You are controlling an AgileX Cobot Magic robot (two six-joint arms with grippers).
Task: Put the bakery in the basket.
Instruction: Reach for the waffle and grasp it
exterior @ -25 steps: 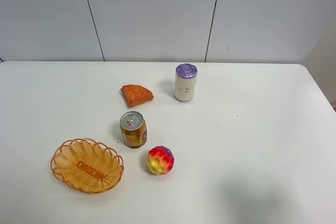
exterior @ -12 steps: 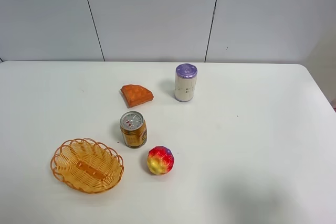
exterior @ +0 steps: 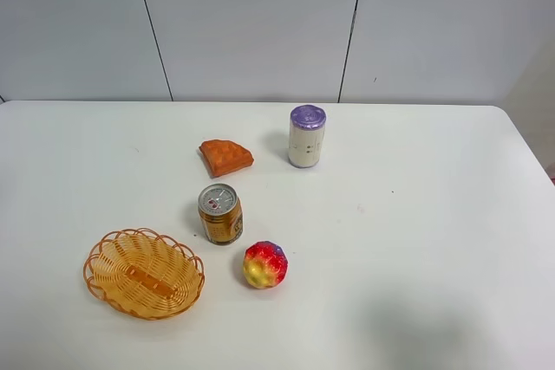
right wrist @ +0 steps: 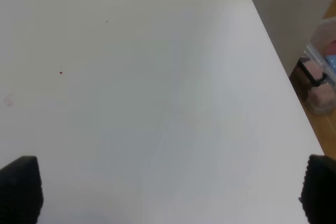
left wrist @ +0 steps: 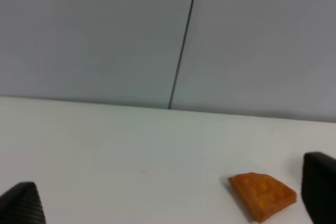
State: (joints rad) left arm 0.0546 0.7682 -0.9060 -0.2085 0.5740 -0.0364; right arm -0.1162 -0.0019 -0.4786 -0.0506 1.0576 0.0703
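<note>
On the white surface, seen from the high camera, the bakery lies flat toward the back, well apart from the basket at the front left; an upright gold can stands between them, a purple-lidded white can is to the right of the bakery, and a red-yellow ball lies near the gold can. At the left wrist, the left jaws stand wide apart and empty, and the bakery lies on the surface ahead, toward one dark fingertip. At the right wrist, the right jaws are also wide apart and empty, above the surface near its edge.
</note>
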